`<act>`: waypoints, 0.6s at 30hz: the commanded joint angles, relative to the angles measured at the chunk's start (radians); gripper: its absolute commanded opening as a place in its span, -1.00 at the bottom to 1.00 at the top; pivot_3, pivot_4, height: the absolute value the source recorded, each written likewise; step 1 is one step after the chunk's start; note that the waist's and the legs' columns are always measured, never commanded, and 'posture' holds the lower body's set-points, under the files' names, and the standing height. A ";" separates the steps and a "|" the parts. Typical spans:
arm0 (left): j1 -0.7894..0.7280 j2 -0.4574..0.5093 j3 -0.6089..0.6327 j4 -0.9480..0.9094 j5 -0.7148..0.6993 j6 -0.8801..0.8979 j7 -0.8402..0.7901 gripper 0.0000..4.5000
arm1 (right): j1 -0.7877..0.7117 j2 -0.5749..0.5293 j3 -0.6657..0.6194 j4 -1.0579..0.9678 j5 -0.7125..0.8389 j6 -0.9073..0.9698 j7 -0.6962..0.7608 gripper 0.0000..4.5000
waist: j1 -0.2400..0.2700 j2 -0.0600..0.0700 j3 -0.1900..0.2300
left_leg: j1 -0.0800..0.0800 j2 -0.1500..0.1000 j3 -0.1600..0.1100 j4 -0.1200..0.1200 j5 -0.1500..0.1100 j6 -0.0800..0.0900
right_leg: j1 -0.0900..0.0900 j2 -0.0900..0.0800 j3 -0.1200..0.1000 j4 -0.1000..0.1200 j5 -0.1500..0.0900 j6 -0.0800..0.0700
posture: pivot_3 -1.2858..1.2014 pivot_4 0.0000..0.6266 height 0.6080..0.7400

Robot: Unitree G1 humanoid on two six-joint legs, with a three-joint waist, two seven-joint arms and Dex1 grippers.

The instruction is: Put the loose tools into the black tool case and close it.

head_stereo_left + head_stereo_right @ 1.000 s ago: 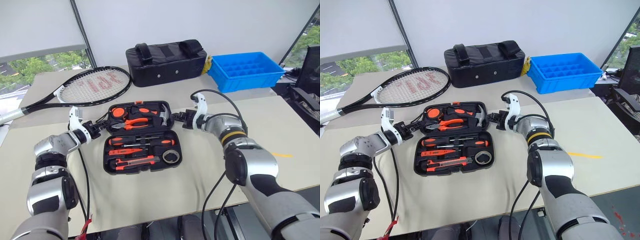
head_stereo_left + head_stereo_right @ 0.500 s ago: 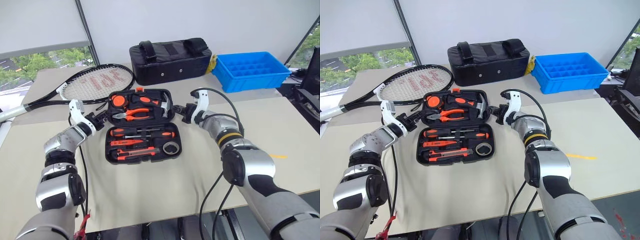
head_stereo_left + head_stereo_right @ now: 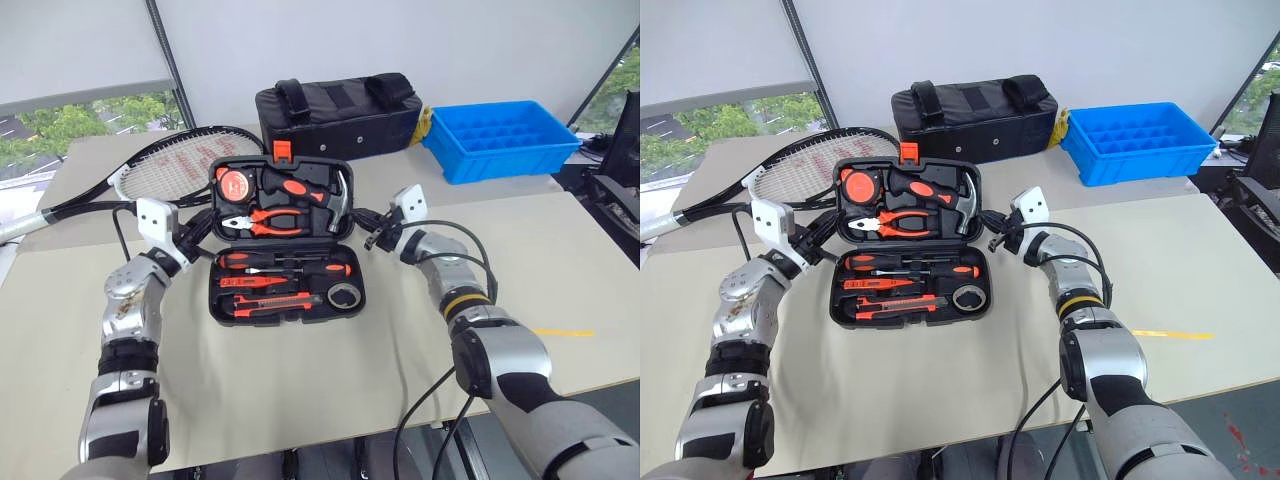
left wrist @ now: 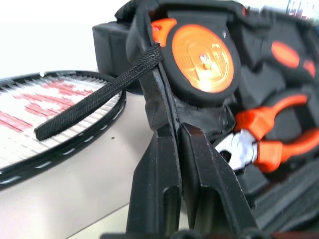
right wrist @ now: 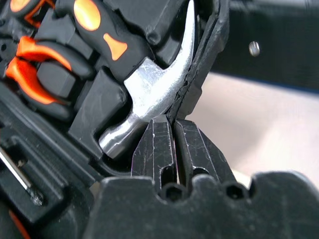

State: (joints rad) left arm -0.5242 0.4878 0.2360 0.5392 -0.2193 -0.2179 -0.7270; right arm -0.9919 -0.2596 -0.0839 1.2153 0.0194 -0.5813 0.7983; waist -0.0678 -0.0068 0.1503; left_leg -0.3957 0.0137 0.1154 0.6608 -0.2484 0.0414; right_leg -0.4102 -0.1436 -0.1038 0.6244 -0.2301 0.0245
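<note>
The black tool case point(image 3: 213, 296) lies open in the middle of the table, its lid point(image 3: 300, 161) tilted up off the table with the orange latch point(image 3: 281, 149) at the top. Red-and-black screwdrivers point(image 3: 285, 266), the orange utility knife point(image 3: 265, 299) and the dark tape roll point(image 3: 344, 295) sit in the base's slots. A tape measure point(image 4: 202, 50), pliers and a hammer point(image 5: 149, 94) sit in the lid. My left gripper point(image 3: 205, 225) is shut on the lid's left edge, seen close in the left wrist view point(image 4: 174, 130). My right gripper point(image 3: 362, 222) is shut on the lid's right edge beside the hammer point(image 5: 173, 122).
A tennis racket point(image 3: 185, 165) lies behind the case on the left. A black fabric bag point(image 3: 340, 110) with handles stands at the back, and a blue plastic tray point(image 3: 500, 140) to its right. Cables hang from both wrists.
The lid has swung up from lying flat to standing tilted. Both grippers rose and rolled with it, still clamped on its side edges. The camera view has shifted slightly.
</note>
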 commanded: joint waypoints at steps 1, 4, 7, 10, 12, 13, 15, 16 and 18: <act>0.020 0.083 0.015 0.011 0.108 -0.251 0.075 -1.00 | 0.015 -0.056 0.004 -0.052 -0.035 -0.190 -0.078 -0.97 | 0.001 0.000 0.000 | 0.000 0.000 0.000 0.000 0.000 0.000 | 0.000 0.000 0.000 0.000 0.000 0.000 | 0.03 -0.52 1.00; 0.055 0.120 -0.009 0.105 0.210 -0.444 0.147 -1.00 | 0.030 -0.078 0.031 -0.048 -0.086 -0.299 -0.155 -0.97 | 0.001 0.000 0.000 | 0.003 0.000 0.000 0.000 0.000 0.000 | 0.002 -0.001 0.000 0.000 0.000 0.000 | 0.03 -0.52 1.00; 0.079 0.142 -0.029 0.171 0.250 -0.559 0.184 -1.00 | 0.052 -0.099 0.059 -0.043 -0.134 -0.381 -0.208 -0.97 | 0.001 0.000 0.000 | 0.005 0.001 0.001 0.000 0.000 0.000 | 0.003 -0.001 0.000 0.001 0.000 -0.001 | 0.03 -0.52 1.00; 0.127 0.186 -0.056 0.214 0.328 -0.708 0.224 -1.00 | 0.099 -0.138 0.096 -0.050 -0.187 -0.471 -0.235 -0.97 | 0.001 0.000 0.000 | 0.005 0.001 0.001 0.000 0.000 0.000 | 0.003 -0.002 0.000 0.001 0.000 -0.001 | 0.03 -0.52 1.00; 0.165 0.223 -0.071 0.210 0.366 -0.774 0.238 -0.84 | 0.133 -0.170 0.119 -0.056 -0.211 -0.516 -0.230 -0.83 | 0.000 0.000 0.000 | 0.005 0.001 0.001 0.000 -0.001 0.001 | 0.003 -0.002 0.000 0.001 0.000 -0.001 | 0.03 -0.52 1.00; 0.184 0.242 -0.076 0.211 0.384 -0.811 0.250 -0.68 | 0.150 -0.183 0.124 -0.058 -0.207 -0.529 -0.219 -0.67 | 0.000 0.000 0.000 | 0.006 0.001 0.002 -0.001 -0.001 0.002 | 0.003 -0.003 0.000 0.001 0.000 -0.001 | 0.03 -0.52 1.00; 0.229 0.284 -0.091 0.224 0.392 -0.871 0.243 -0.38 | 0.188 -0.210 0.122 -0.055 -0.177 -0.500 -0.166 -0.39 | 0.001 0.000 0.000 | 0.006 0.001 0.003 -0.001 -0.002 0.003 | 0.003 -0.003 0.000 0.001 0.000 -0.001 | 0.03 -0.52 1.00; 0.246 0.298 -0.094 0.232 0.384 -0.870 0.240 -0.21 | 0.204 -0.224 0.125 -0.056 -0.161 -0.478 -0.124 -0.24 | 0.002 0.000 0.000 | 0.007 0.001 0.003 -0.001 -0.002 0.003 | 0.004 -0.003 0.000 0.000 0.000 -0.001 | 0.03 -0.52 1.00; 0.289 0.334 -0.093 0.258 0.347 -0.868 0.223 0.08 | 0.261 -0.267 0.134 -0.082 -0.098 -0.395 0.057 -0.06 | 0.009 0.001 0.000 | 0.008 0.001 0.003 -0.001 -0.003 0.005 | 0.006 -0.004 0.000 0.000 0.000 0.000 | 0.03 -0.52 1.00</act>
State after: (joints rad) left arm -0.2482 0.8000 0.1335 0.7950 0.1626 -1.0566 -0.5021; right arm -0.7562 -0.5095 0.0601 1.1826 -0.1544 -1.0374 0.7163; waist -0.0590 -0.0062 0.1505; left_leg -0.3859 0.0144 0.1181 0.6601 -0.2516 0.0466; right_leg -0.4024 -0.1478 -0.1040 0.6242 -0.2300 0.0241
